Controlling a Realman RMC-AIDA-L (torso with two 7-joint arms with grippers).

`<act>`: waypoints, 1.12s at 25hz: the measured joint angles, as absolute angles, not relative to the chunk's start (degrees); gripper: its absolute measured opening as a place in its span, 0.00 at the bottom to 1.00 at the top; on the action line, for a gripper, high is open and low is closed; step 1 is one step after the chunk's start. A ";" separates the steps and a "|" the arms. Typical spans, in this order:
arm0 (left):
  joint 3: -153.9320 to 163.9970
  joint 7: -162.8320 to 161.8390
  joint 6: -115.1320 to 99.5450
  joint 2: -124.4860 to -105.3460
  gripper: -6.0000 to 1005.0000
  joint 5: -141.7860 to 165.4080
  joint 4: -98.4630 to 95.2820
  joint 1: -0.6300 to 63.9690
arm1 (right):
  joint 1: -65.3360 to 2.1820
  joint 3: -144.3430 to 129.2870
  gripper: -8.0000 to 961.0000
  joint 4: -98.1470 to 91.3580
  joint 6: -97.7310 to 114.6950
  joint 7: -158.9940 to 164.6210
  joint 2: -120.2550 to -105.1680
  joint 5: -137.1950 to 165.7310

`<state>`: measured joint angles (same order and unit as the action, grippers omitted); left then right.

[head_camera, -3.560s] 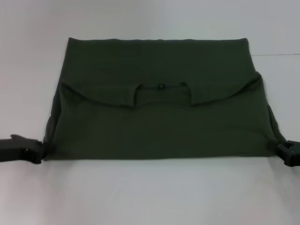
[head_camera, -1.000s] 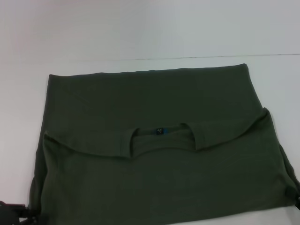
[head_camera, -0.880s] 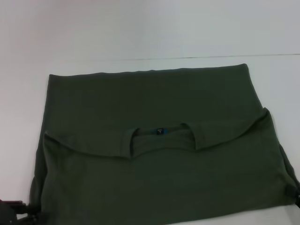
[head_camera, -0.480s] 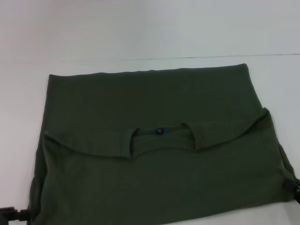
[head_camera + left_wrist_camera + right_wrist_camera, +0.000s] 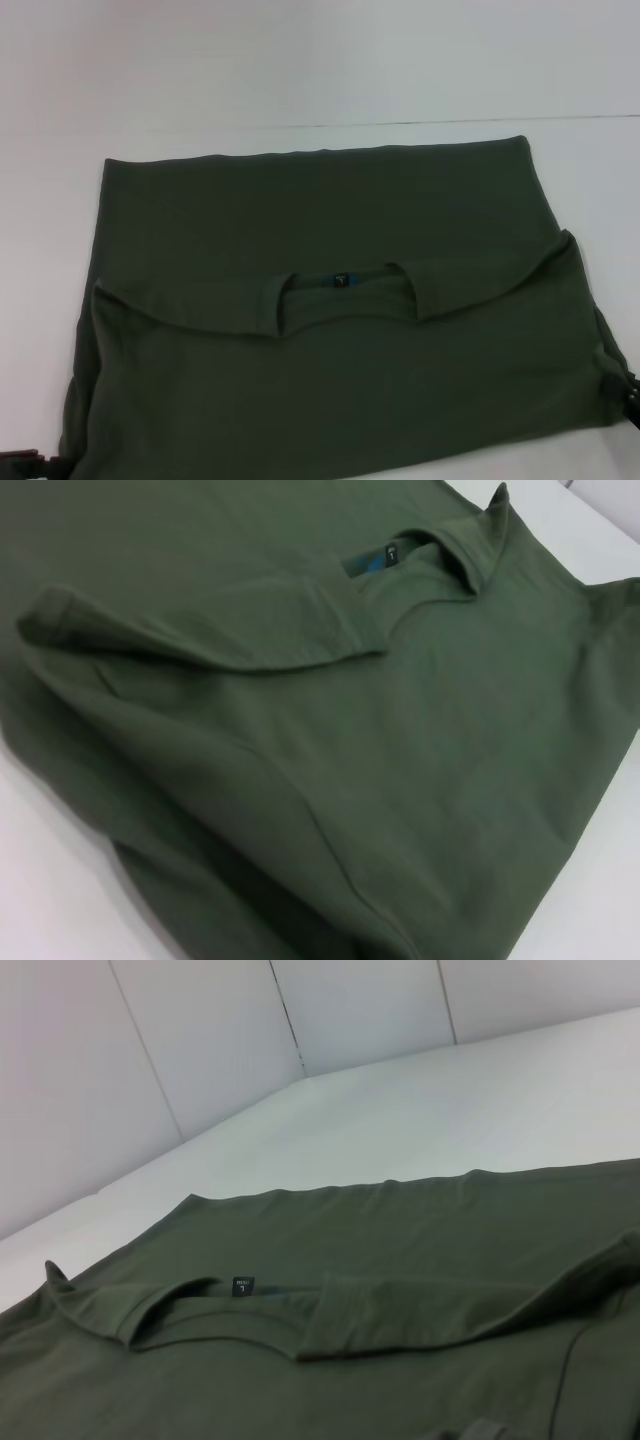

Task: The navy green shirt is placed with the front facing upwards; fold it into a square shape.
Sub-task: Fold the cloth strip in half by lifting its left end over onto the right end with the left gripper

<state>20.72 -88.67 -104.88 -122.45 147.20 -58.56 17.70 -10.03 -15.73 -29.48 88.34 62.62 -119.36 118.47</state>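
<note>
**Navy green shirt half-folded on the white table**

Navy green shirt lies flat on my white table, taking up most of the near half of it. It is folded across: the nearer part is doubled over the farther part, and the edge of that upper layer runs in a shallow curve from side to side. In the middle of that edge the round collar opens, with the small blue label showing inside it. No lettering shows on the cloth that faces up. The far edge of the shirt is straight and lies well short of the table's back line.

My left gripper sits at the shirt's near left corner, low at the picture's edge, just beside the cloth. My right gripper is at the near right corner, against the shirt's side edge. Little of either shows, and I cannot tell whether my left fingers are spread or closed on the fabric, but my right ones are closed on it.

My wrist cameras show the shirt's folds, collar and label.
</note>
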 joint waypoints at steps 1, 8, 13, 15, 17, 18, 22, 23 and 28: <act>20.91 -88.57 -104.74 -122.49 0.75 147.21 -58.49 17.75 | -10.12 -15.73 0.08 -29.50 88.32 62.83 -119.32 118.47; 21.90 -88.42 -103.69 -122.69 0.74 147.26 -58.22 17.83 | -10.52 -15.73 0.08 -29.54 88.23 63.52 -119.04 118.47; 22.96 -87.61 -102.29 -122.72 0.73 148.12 -58.15 17.84 | -10.60 -15.69 0.08 -29.54 88.15 63.62 -119.01 118.26; 23.10 -87.28 -102.12 -122.74 0.73 148.40 -58.14 17.85 | -10.60 -15.67 0.08 -29.54 88.15 63.74 -119.00 118.17; 23.26 -86.83 -101.62 -122.80 0.64 148.66 -58.15 17.84 | -10.59 -15.64 0.08 -29.53 88.14 64.01 -119.00 118.12; 23.27 -86.76 -101.26 -122.82 0.60 148.66 -58.25 17.84 | -10.58 -15.64 0.08 -29.53 88.15 64.18 -118.99 118.12; 23.29 -86.11 -100.71 -122.86 0.43 148.54 -58.47 17.84 | -10.59 -15.64 0.08 -29.53 88.15 64.39 -119.00 117.99; 23.29 -85.89 -100.61 -122.88 0.39 148.44 -58.49 17.84 | -10.61 -15.64 0.08 -29.53 88.15 64.40 -119.00 117.96; 23.49 -85.33 -100.52 -123.02 0.25 148.27 -58.48 17.93 | -10.72 -15.64 0.08 -29.53 88.15 64.44 -119.00 117.94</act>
